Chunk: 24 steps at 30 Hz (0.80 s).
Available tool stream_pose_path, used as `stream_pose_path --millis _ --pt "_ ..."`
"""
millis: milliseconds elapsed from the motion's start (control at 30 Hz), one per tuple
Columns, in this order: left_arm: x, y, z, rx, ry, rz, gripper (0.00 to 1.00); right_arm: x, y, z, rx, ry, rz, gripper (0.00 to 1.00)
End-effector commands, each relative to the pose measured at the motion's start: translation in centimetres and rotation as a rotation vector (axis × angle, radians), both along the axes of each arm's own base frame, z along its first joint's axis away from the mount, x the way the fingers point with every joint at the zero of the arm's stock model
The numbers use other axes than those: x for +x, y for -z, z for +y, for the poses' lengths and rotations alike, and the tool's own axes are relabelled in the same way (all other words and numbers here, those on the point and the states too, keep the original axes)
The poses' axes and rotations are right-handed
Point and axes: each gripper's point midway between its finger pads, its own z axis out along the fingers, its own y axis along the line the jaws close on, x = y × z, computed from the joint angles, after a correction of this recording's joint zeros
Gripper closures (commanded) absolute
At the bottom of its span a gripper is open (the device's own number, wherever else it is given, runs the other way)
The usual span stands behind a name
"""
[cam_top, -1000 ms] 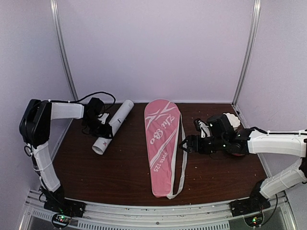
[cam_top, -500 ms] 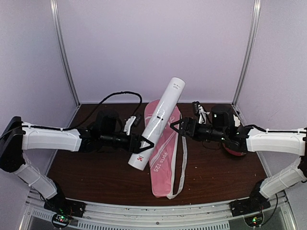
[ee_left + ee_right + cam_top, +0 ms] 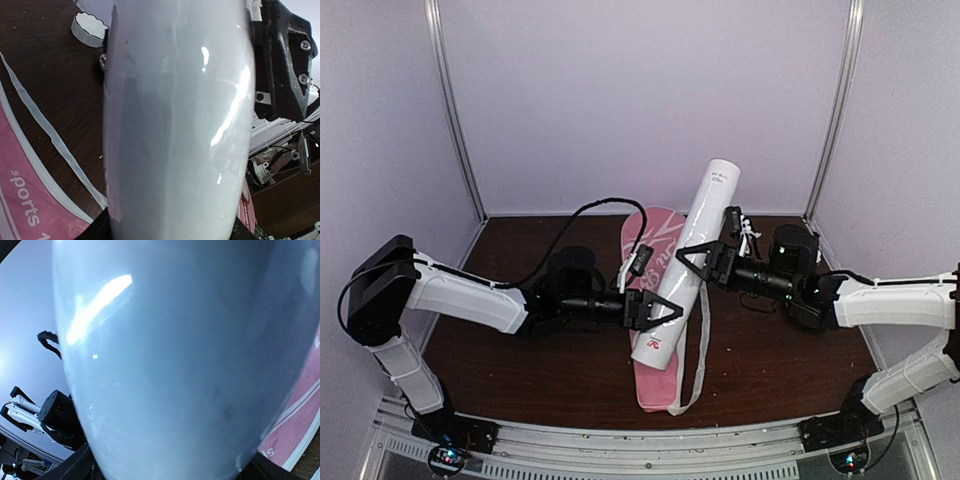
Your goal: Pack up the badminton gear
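Left tool [image 3: 655,312] pinches the long white glossy tube [image 3: 708,212] low above the pink racquet-shaped cover [image 3: 655,385]; right tool [image 3: 692,262] closure indeterminate, so the tube may pivot loose.

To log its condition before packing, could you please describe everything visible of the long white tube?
The long white tube is a smooth, glossy cylinder with small dark print near its upper end and a red mark near its lower end. It hangs tilted above the pink cover, upper end toward the back wall. The left gripper clamps its lower part; the right gripper has its jaws around the middle, grip uncertain.
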Motion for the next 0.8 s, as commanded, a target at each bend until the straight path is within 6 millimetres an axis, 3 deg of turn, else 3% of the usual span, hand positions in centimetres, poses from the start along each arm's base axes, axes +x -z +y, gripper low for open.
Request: stream_pose_path --millis 0,100,167,300,367,567,667,767 --pt "-0.6 -6.6 -1.4 -0.2 0.046 -0.109 0.54 -0.4 -1.6 -0.2 0.049 -0.002 -0.034 0.15" --pt "-1.1 -6.4 -1.6 -0.173 0.049 -0.13 0.45 -0.1 -1.4 -0.3 0.053 0.01 -0.018 0.31" --pt "-0.9 -6.2 -1.1 -0.166 0.02 -0.136 0.33 0.0 -1.2 -0.5 0.05 0.016 -0.002 0.4" --pt "-0.2 -5.3 0.4 -0.066 -0.057 -0.175 0.03 0.0 0.3 -1.8 -0.039 0.034 0.052 0.47" --pt "0.4 -4.5 1.7 0.033 -0.094 -0.218 0.02 0.1 1.8 -3.0 -0.133 0.061 0.093 0.47" --pt "3.6 -3.0 8.2 0.285 -0.284 -0.297 0.02 -0.4 8.1 -6.3 -0.395 0.09 0.282 0.45" --pt "4.0 -3.3 9.6 0.302 -0.305 -0.311 0.02 0.4 11.1 -7.2 -0.47 0.084 0.396 0.45" --pt "3.9 -3.1 10.0 0.308 -0.305 -0.317 0.02 1.3 13.1 -6.8 -0.538 0.036 0.483 0.46"
